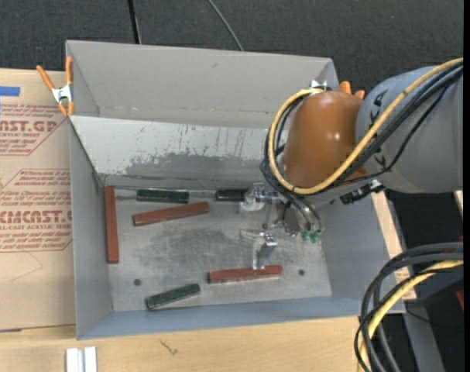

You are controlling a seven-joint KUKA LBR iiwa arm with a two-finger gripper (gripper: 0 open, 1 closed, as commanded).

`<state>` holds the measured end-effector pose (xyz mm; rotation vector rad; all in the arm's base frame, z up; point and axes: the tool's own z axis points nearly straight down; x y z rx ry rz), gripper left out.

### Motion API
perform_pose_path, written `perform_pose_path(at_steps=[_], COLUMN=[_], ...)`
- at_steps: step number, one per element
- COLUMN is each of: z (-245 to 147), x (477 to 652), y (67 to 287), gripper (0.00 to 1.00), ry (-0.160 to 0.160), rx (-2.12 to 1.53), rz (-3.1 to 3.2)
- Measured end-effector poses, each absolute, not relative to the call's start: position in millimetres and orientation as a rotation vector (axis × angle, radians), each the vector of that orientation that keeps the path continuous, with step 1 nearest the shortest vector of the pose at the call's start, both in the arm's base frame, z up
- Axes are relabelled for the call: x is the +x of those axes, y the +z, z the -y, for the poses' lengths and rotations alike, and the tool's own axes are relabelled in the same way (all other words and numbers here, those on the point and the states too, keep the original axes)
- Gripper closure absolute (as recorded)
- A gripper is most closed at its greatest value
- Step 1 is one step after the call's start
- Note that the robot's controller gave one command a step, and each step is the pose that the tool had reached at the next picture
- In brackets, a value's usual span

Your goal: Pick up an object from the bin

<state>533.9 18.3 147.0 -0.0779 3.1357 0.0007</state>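
Observation:
My gripper [259, 223] hangs low over the right middle of the bin floor, open, with bare floor between its fingers. One fingertip [255, 198] is beside the end of a short dark stick [231, 194] near the back wall. The other fingertip [262, 253] stands just above a red-brown flat stick [245, 274] that lies crosswise near the front right. Whether this fingertip touches the stick cannot be told.
A slanted red-brown stick [171, 214] and a dark green stick [162, 196] lie left of the gripper. Another red-brown stick [111, 225] runs along the left wall. A dark green stick [173, 295] lies at the front left. The arm covers the bin's right side.

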Motion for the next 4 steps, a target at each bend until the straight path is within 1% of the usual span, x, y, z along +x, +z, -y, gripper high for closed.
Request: perform_pose_path(at_steps=[1,2,3,4], z=[-9.3,-9.3,-7.5,-6.8], x=[515.4,515.4,518.7,519.7], y=[75.5,75.5,75.5,76.2], gripper=[1.0,1.0,1.0,1.0], ry=[0.003,0.003,0.005,0.006], rx=[-0.043,-0.043,-0.234,-0.33], rz=[-3.126,-3.126,-3.118,-3.109])
